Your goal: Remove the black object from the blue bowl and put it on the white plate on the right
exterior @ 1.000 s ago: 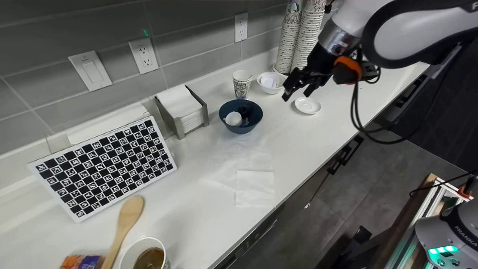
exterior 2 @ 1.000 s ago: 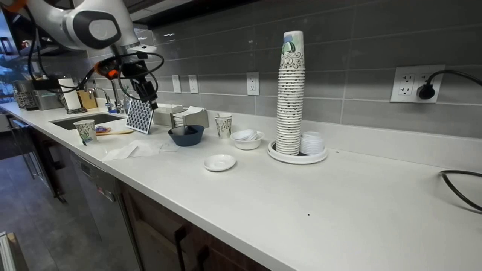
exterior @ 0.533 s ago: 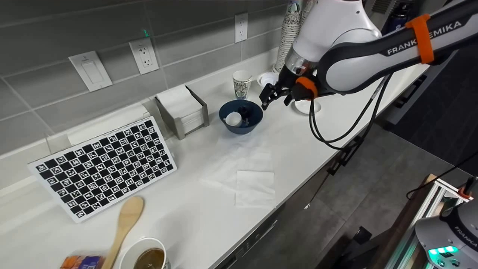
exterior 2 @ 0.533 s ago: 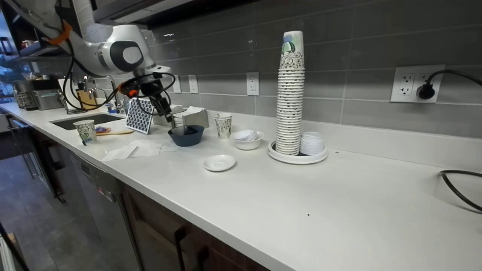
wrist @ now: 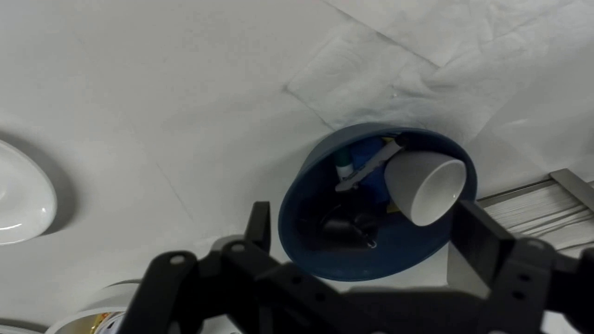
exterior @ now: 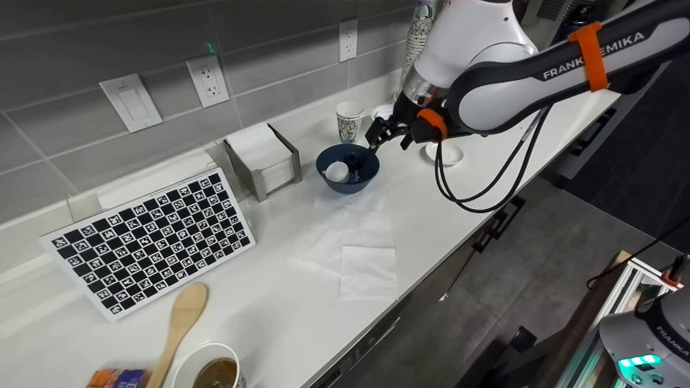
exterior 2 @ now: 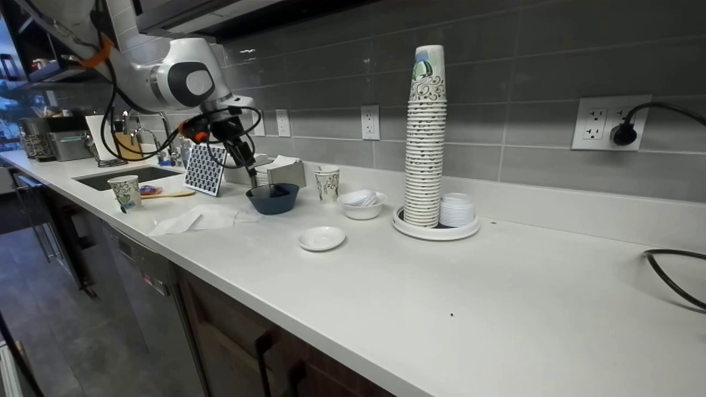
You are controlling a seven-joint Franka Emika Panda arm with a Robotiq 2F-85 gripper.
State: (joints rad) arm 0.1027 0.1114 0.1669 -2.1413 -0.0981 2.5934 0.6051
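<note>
My arm [exterior: 539,75], upper right in an exterior view: reads FRANK…EMIKA. Grey housing [exterior: 636,337], lower right: FRANKA. Blue bowl [exterior: 345,187], mid-frame. My claw [exterior: 389,144]: spread, near bowl. White plate [wrist: 23,195], left edge of wrist view. Black object [wrist: 341,229]: inside bowl, below center there.

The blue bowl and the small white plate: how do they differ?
The blue bowl is deep with flaring walls; the white plate is shallow. The bowl is dark navy, the plate glossy white. The bowl looks wider than the plate. Both are round and stand open side up.
</note>
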